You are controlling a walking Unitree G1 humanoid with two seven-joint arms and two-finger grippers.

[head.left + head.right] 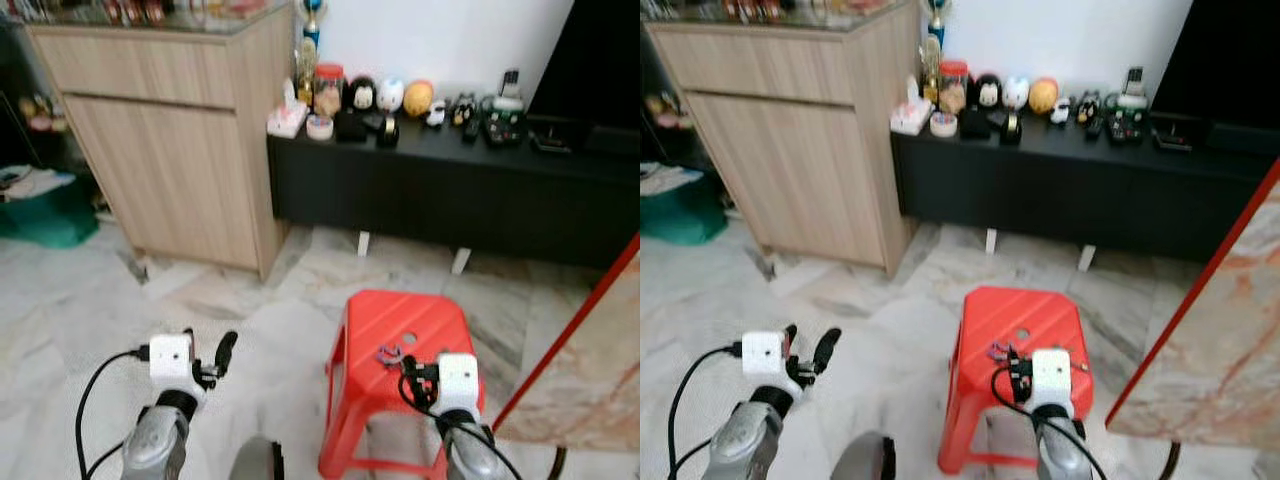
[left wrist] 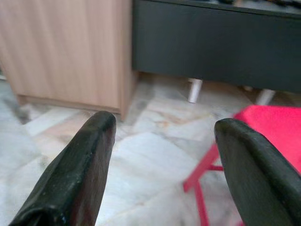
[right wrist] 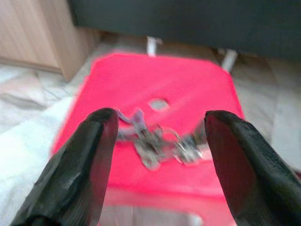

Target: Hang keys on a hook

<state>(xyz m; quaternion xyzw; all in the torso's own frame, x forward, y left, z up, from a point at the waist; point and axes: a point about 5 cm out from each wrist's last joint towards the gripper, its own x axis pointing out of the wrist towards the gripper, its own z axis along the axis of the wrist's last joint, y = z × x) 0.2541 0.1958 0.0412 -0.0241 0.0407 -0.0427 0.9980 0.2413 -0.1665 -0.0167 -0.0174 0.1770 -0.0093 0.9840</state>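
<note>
Nearest the camera, at about five o'clock in the head view, the right gripper [image 3: 157, 155] is held low over the near edge of the red stool [image 1: 425, 325], its two black fingers spread wide. The spread is judged deliberate: in the right wrist view the keys [image 3: 157, 139] are framed squarely between the fingers, so the jaws are set to straddle the bunch before closing. Nothing is gripped yet.

The keys [image 1: 390, 353] are lying flat on the stool's seat, just short of its central hole and just beyond the gripper. They are seen as a loose tangle of rings and a purplish tag, though the wrist picture is blurred and finer detail cannot be told. A low, spread bunch of this kind is judged likely to slide on smooth plastic, which would explain the level, centred approach.

At about seven o'clock the left gripper [image 1: 215, 360] is held over bare marble floor [image 1: 90, 300], fingers parted and empty, apparently kept clear of the work.

Farther off, at ten o'clock, a wooden cabinet [image 1: 170, 150] is stood against a black low sideboard [image 1: 450, 195] at twelve to one o'clock, crowded with small ornaments [image 1: 390, 95]. No hook can be made out among them.
</note>
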